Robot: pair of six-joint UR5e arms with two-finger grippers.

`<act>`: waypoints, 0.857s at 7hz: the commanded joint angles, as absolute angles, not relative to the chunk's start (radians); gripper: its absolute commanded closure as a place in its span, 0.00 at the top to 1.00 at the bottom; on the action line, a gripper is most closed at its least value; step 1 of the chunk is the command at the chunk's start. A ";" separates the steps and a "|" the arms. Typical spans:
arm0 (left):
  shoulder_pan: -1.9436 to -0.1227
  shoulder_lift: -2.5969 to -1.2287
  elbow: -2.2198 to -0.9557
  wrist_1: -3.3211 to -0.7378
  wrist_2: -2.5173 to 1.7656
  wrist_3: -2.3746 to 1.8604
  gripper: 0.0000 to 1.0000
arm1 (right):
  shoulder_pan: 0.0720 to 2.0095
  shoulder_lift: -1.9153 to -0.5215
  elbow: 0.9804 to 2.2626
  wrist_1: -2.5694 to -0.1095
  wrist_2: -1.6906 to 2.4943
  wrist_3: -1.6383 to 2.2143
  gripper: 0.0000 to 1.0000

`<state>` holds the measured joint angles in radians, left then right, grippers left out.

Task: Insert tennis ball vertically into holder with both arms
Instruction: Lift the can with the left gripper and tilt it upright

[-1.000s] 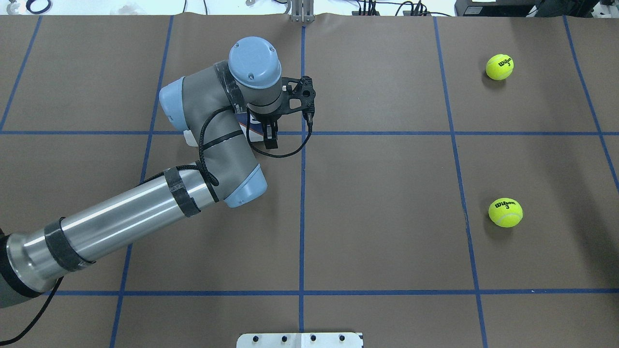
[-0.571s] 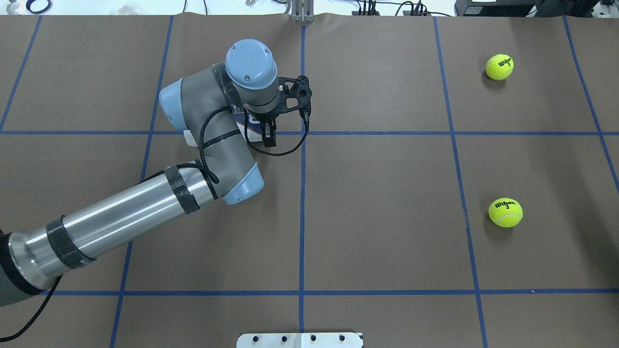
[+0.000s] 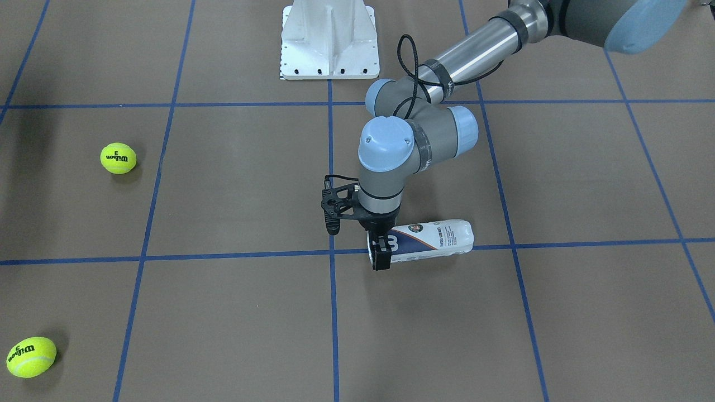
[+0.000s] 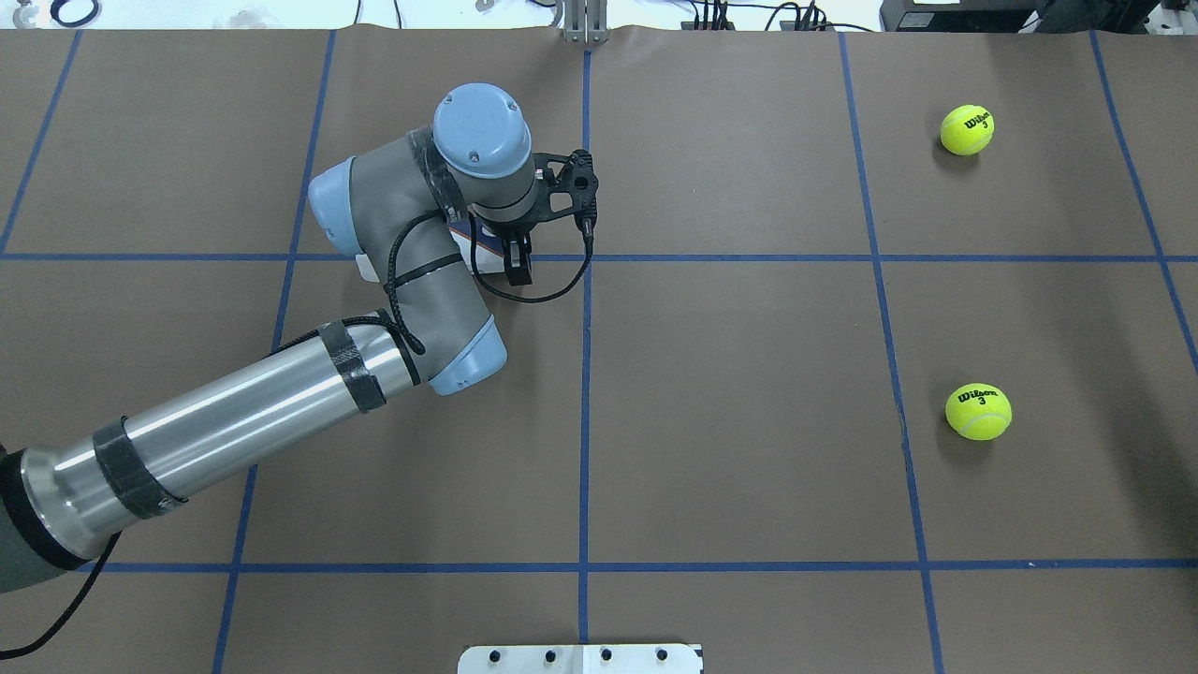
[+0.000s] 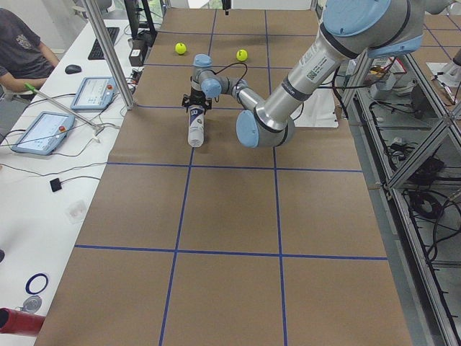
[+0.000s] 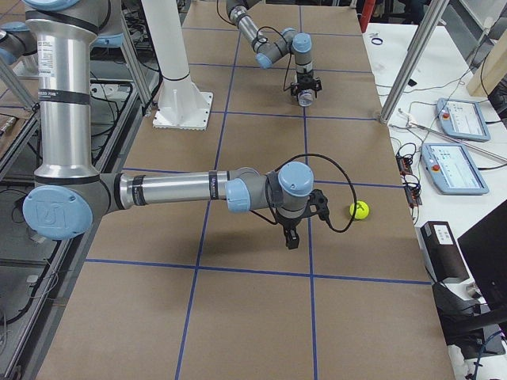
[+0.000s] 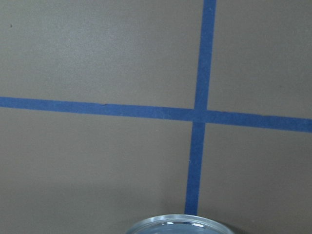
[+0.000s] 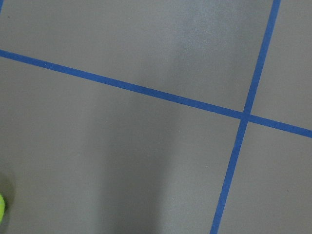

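1. Since a second ago the left gripper (image 3: 381,254) has slid a touch toward the robot's own left, wrist and all. The two tennis balls (image 4: 967,129) (image 4: 978,412) have not stirred.
2. Its fingers (image 3: 381,261) point down and straddle the holder (image 3: 433,239) close to one end. One finger is on the operators' side of the can and the other is hidden behind it. Whether they already pinch the wall or only bracket it, I cannot tell.
3. The holder lies on its side on the brown table (image 4: 749,421), long axis along the blue tape line (image 3: 558,244) that runs across the table. From the gripper its body stretches toward the robot's left. The metal rim (image 7: 170,223) peeks in at the bottom edge of the left wrist view, so the mouth faces the robot's right.
4. The coming move turns on that, I judge: the hold is at the mouth end of a lying can, so standing it mouth-up means swinging the long axis from level to vertical about that end.
5. Both tennis balls sit well apart from the holder, on the robot's right half of the table.
6. The right gripper (image 6: 291,237) shows only in the right-side view and barely at the top edge of the left-side view, hanging above the table near the balls, and I cannot tell whether it is wide or closed. The left arm is by far the nearer to the holder, the right arm nearer to the balls.
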<state>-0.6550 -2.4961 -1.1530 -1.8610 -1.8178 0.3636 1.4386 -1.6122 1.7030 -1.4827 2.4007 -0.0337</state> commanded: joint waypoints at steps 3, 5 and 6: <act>-0.653 -2.497 -1.138 -1.871 -1.818 0.364 0.95 | 1.436 -1.611 1.703 -1.483 2.401 -0.034 1.00; -0.653 -2.497 -1.138 -1.882 -1.818 0.351 0.86 | 1.436 -1.611 1.701 -1.483 2.401 -0.034 1.00; -0.653 -2.497 -1.138 -1.887 -1.818 0.335 0.81 | 1.436 -1.606 1.701 -1.483 2.401 -0.034 1.00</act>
